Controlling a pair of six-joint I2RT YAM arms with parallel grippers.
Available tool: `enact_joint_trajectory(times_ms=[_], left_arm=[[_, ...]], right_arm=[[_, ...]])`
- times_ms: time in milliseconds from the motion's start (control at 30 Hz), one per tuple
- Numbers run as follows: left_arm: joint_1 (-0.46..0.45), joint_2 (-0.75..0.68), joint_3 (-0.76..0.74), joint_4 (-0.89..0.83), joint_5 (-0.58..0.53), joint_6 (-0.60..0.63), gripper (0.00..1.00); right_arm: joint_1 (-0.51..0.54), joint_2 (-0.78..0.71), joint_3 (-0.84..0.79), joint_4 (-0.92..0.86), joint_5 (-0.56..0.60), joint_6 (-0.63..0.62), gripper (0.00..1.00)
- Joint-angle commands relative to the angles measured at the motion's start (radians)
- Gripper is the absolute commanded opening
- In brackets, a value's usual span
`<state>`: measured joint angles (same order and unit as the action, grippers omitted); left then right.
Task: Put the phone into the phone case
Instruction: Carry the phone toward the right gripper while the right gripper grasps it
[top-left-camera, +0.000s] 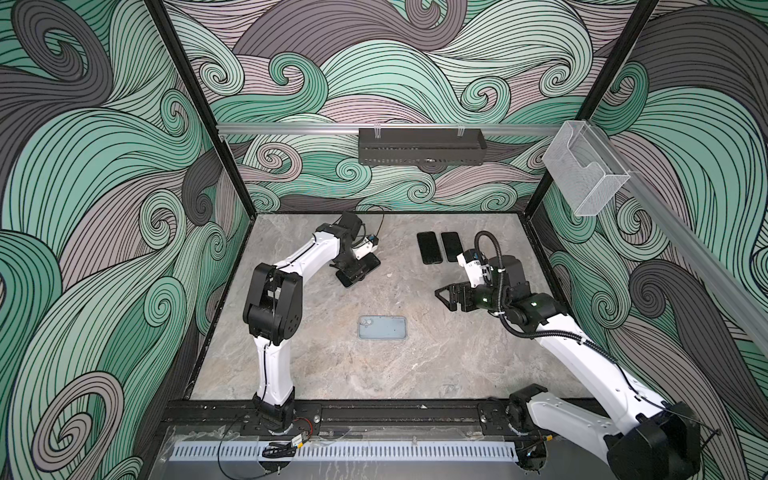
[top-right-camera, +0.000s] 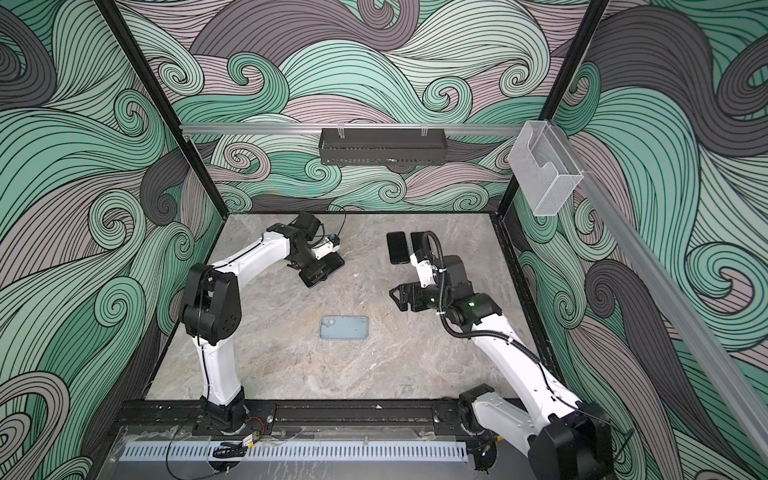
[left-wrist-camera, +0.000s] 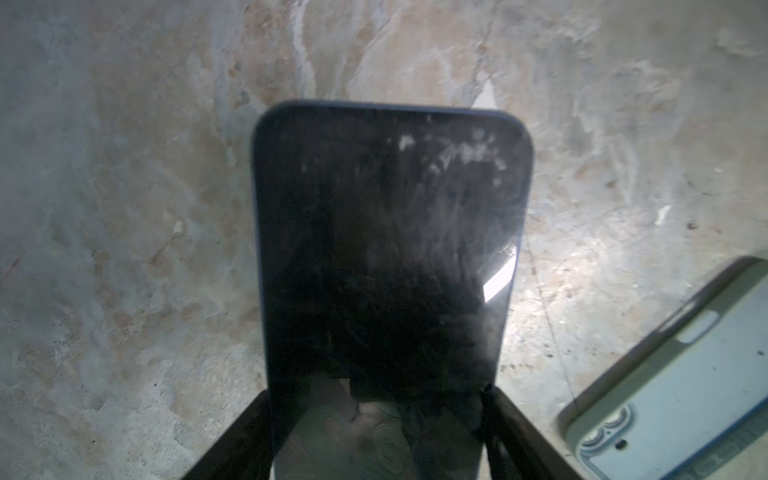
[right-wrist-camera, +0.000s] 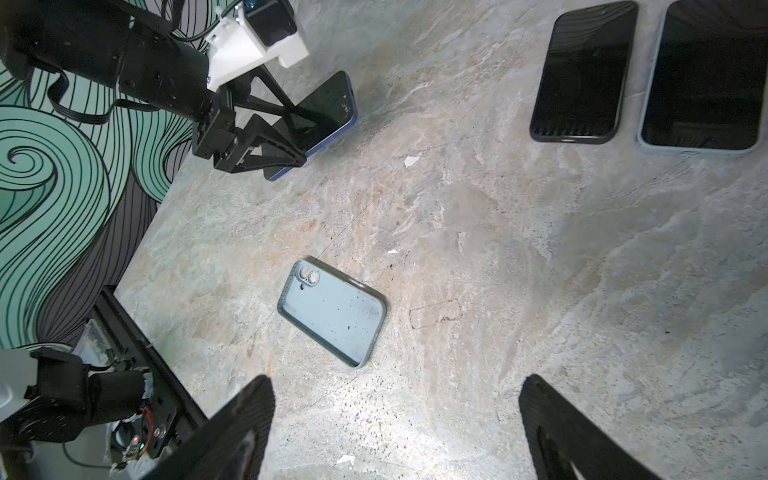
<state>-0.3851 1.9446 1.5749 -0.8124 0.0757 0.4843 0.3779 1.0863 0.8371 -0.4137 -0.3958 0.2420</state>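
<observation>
The left gripper is clamped across the long sides of the dark phone, holding it near its middle at the back left of the desk. About half of the phone's length hangs out past the fingers. That overhang is probably the main risk: a quick swing or a bump could make the phone pivot or slide out of the grip. I cannot tell whether its low corner touches the desk. The phone case lies flat and loose in the middle of the desk, well apart from the phone, with its open side up and the camera end toward the left arm. The right gripper hovers near it with its fingers spread wide and nothing between them. If the phone is pressed in while the case is unheld, the case may skid or tip instead of taking the phone. A phone brought in with its camera at the wrong end, or slanted, would likely jam on the rim. Both arms meeting over the case could also collide. Two other phones lie at the back right, clear of the path.
</observation>
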Motion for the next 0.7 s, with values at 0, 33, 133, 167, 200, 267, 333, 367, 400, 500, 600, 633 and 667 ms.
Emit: enact_joint_trajectory(times_ms=[0, 33, 133, 167, 200, 267, 333, 367, 400, 500, 600, 633, 667], left_arm=[[-0.041, -0.099, -0.03, 0.046, 0.083, -0.031, 0.0], [-0.054, -0.12, -0.045, 0.056, 0.096, -0.037, 0.0], [-0.087, -0.185, -0.091, 0.089, 0.145, -0.047, 0.0], [-0.095, -0.203, -0.103, 0.099, 0.156, -0.048, 0.0], [-0.106, -0.224, -0.119, 0.112, 0.168, -0.054, 0.0], [-0.124, -0.262, -0.143, 0.132, 0.194, -0.066, 0.0], [-0.144, -0.295, -0.166, 0.153, 0.215, -0.083, 0.0], [-0.153, -0.308, -0.175, 0.162, 0.223, -0.088, 0.0], [-0.164, -0.323, -0.189, 0.173, 0.228, -0.094, 0.0], [-0.198, -0.362, -0.229, 0.213, 0.237, -0.098, 0.0], [-0.227, -0.393, -0.272, 0.26, 0.239, -0.102, 0.0], [-0.235, -0.399, -0.278, 0.266, 0.239, -0.106, 0.0], [-0.241, -0.405, -0.281, 0.266, 0.239, -0.109, 0.0]], right_arm=[[0.001, 0.05, 0.048, 0.028, -0.113, 0.063, 0.88], [0.002, 0.069, 0.056, 0.031, -0.138, 0.072, 0.87], [0.0, 0.115, 0.081, 0.046, -0.198, 0.09, 0.84], [0.0, 0.126, 0.086, 0.049, -0.214, 0.094, 0.83], [0.0, 0.139, 0.092, 0.05, -0.231, 0.1, 0.83], [0.001, 0.154, 0.095, 0.101, -0.26, 0.117, 0.82], [0.0, 0.172, 0.097, 0.138, -0.295, 0.139, 0.81], [0.0, 0.181, 0.098, 0.153, -0.311, 0.15, 0.81], [0.0, 0.191, 0.099, 0.172, -0.328, 0.166, 0.8], [0.0, 0.221, 0.1, 0.224, -0.379, 0.206, 0.75], [0.0, 0.241, 0.1, 0.269, -0.42, 0.236, 0.72], [0.0, 0.245, 0.1, 0.278, -0.426, 0.243, 0.72], [0.0, 0.247, 0.099, 0.281, -0.431, 0.247, 0.7]])
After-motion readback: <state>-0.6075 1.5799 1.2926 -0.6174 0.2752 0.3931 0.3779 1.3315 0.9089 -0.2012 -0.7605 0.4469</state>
